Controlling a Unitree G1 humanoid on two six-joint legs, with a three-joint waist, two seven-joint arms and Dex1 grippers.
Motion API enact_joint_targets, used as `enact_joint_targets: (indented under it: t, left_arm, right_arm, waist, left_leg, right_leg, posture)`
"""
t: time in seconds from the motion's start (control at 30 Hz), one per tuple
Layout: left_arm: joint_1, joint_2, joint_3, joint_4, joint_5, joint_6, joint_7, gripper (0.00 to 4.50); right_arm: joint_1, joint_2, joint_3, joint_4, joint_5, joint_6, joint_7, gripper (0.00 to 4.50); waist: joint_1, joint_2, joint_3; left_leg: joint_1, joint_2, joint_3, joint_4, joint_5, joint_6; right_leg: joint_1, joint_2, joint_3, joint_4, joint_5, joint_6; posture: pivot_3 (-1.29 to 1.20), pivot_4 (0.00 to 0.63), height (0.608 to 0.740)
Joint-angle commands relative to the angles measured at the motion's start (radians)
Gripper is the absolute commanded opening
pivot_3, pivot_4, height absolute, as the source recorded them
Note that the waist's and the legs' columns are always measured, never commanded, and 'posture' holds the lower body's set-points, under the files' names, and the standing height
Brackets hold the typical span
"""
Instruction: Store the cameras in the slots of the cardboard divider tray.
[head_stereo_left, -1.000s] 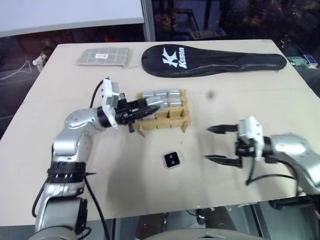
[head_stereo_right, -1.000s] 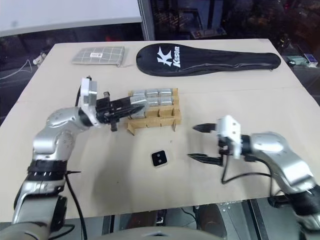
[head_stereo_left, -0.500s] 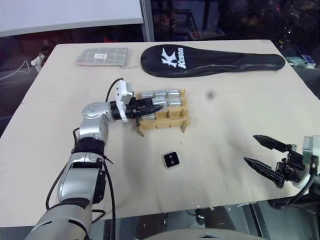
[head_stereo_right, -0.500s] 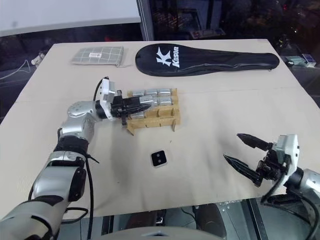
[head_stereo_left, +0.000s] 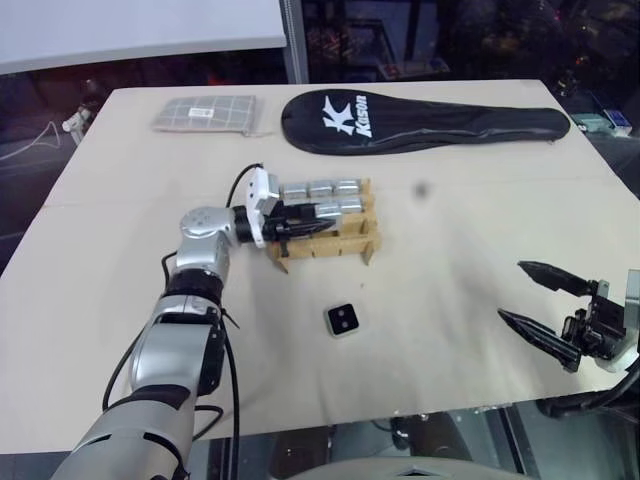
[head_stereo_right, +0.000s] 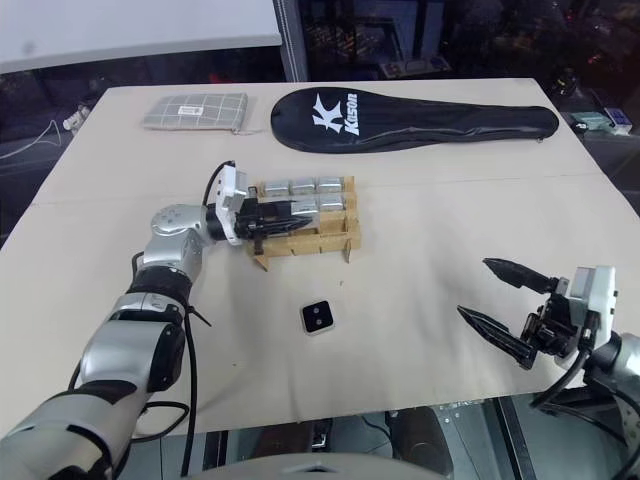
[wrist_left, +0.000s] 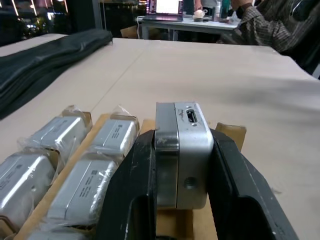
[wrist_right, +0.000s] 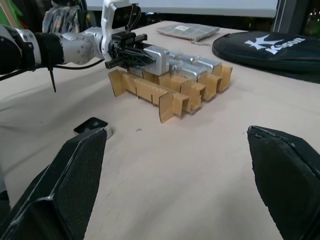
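Left claw (wrist_left: 181, 165) over the cardboard divider tray (head_stereo_left: 340, 243), frame centre.
It pinches a silver camera (wrist_left: 182, 150); right claw (head_stereo_left: 545, 300), lower right, spread empty.

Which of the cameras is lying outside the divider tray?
The black-faced camera with two round lenses, alone on the table in front of the cardboard divider tray; the others sit in slots or the left end effector.

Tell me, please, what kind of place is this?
Probably an office or lab in the evening: a large tan table, dark glass walls behind it, and a person sitting by a laptop in the background.
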Motion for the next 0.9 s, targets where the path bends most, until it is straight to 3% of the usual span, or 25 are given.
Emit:
enact_joint_targets:
  t: [0.03,0.77,0.8,0.9]
  left_arm:
    - [-0.015,0.009,0.031,-0.005,-0.008,-0.025,-0.005,0.77]
    - [0.004,0.031,-0.009,-0.003,0.066,0.053,0.017,0.77]
    - [0.008,0.032,-0.012,-0.006,0.069,0.053,0.011,1.8]
    - [0.016,0.029,-0.008,-0.014,0.068,0.052,0.008,3.05]
  right_arm:
    - [-0.018,-0.005,-0.005,0.001,0.003,-0.009,0.009,4.45]
    - [-0.021,0.006,0.003,-0.004,-0.006,-0.016,-0.002,4.45]
    - [-0.02,0.006,0.003,-0.005,-0.007,-0.016,-0.002,4.5]
    - [-0.02,0.007,0.002,-0.004,-0.008,-0.015,-0.003,4.5]
  waist:
    - [0.0,0.0,0.0]
    - [0.001,0.0,-0.001]
    - [0.001,0.0,-0.001]
    - [0.001,0.0,-0.001]
  left_leg:
    - [0.0,0.0,0.0,0.0,0.0,0.0]
    - [0.004,0.0,0.0,0.0,0.0,0.0]
    - [0.004,0.0,0.0,0.0,0.0,0.0]
    - [0.004,0.0,0.0,0.0,0.0,0.0]
  right_leg:
    - [0.0,0.0,0.0,0.0,0.0,0.0]
    - [0.004,0.0,0.0,0.001,0.0,0.0]
    - [0.004,0.0,0.0,0.001,0.0,0.0]
    - [0.004,0.0,0.0,0.0,0.0,0.0]
  posture:
    - [0.0,0.15,0.74]
    - [0.0,0.15,0.74]
    - [0.0,0.15,0.74]
    - [0.0,0.15,0.74]
